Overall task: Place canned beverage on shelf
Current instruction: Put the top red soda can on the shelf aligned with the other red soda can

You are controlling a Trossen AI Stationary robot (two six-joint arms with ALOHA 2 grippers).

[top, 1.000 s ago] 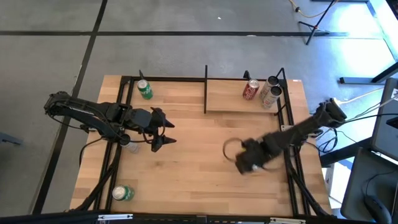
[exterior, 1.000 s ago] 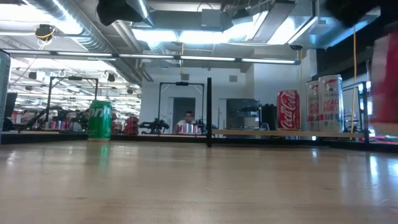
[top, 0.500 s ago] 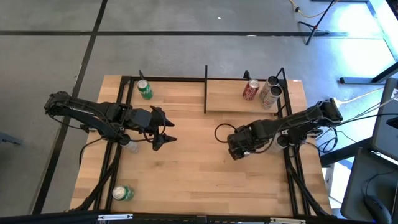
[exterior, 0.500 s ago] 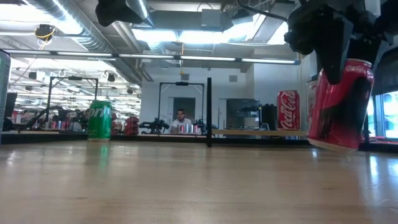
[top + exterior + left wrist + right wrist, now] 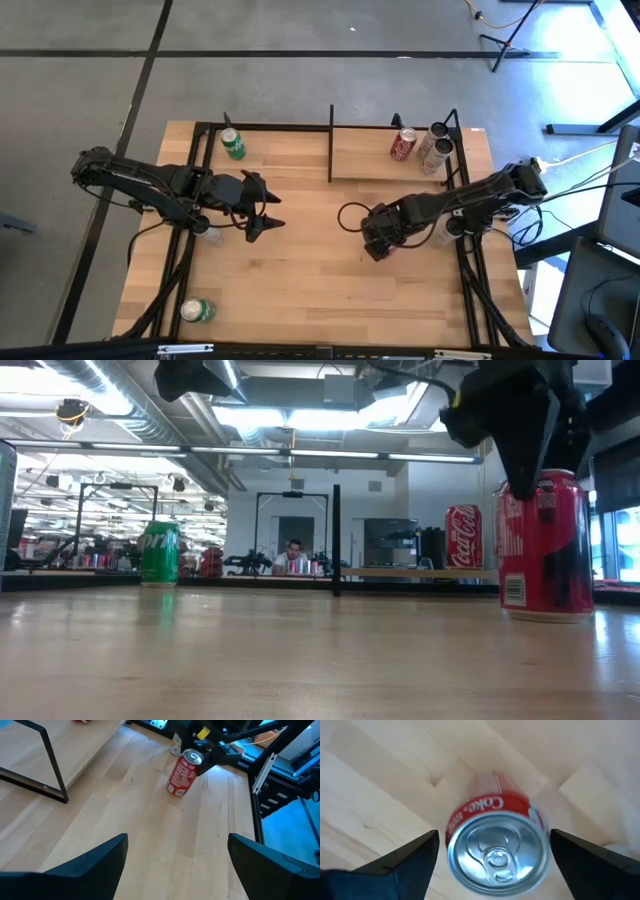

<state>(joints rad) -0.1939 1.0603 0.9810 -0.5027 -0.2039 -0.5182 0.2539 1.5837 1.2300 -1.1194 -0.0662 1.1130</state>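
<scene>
Coke can, red aluminium with a silver pull-tab top (image 5: 183,773), stands upright on the butcher-block tabletop (image 5: 300,260), in front of the small light-wood shelf framed by thin black bars (image 5: 370,155) and apart from it. The right gripper (image 5: 377,232) hangs directly over the can; in the right wrist view its two dark fingers (image 5: 400,862) spread wide to either side of the can top, not touching it. On the shelf, toward its right end, stand another red Coke can (image 5: 403,145) and two pale cans (image 5: 434,148) just beside it. A green can (image 5: 232,144) stands left of the shelf. The left gripper (image 5: 268,211) waits well left of the shelf, fingers wide apart and empty.
</scene>
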